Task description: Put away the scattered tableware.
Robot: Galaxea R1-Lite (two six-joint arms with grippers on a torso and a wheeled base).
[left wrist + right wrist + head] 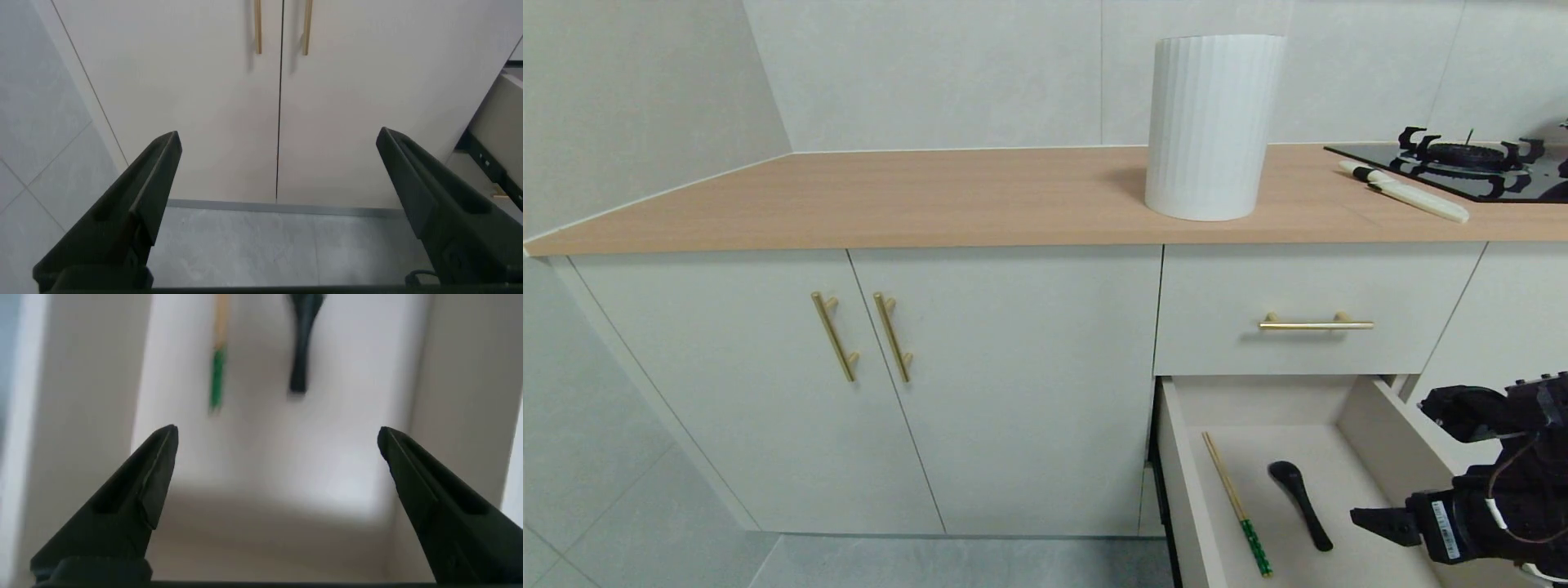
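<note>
My right gripper (276,437) hangs over the front of the open lower drawer (1178,465), fingers wide apart and holding nothing. My left gripper (278,139) is also spread and empty, low before the double cabinet doors (368,106).

In the drawer the chopsticks (1237,506) lie along its left wall, green ends toward the front. The black spoon (1300,492) lies near them in the middle of the floor, not touching them. These two seem to me already put away.

Above it is a closed drawer with a gold handle (1315,324). On the countertop (931,196), toward its right end, one pale-handled knife (1409,192) lies at the front edge of the gas stove (1462,167). A tall white ribbed container (1211,126) stands well apart from it, nearer the middle.

I judge the step now is to fetch that knife. I would raise the right arm straight up first, so the fingers clear the drawer's right wall. Then I would take the knife across its handle, not the blade, and keep it level. I would lay it in the free space right of the spoon.
</note>
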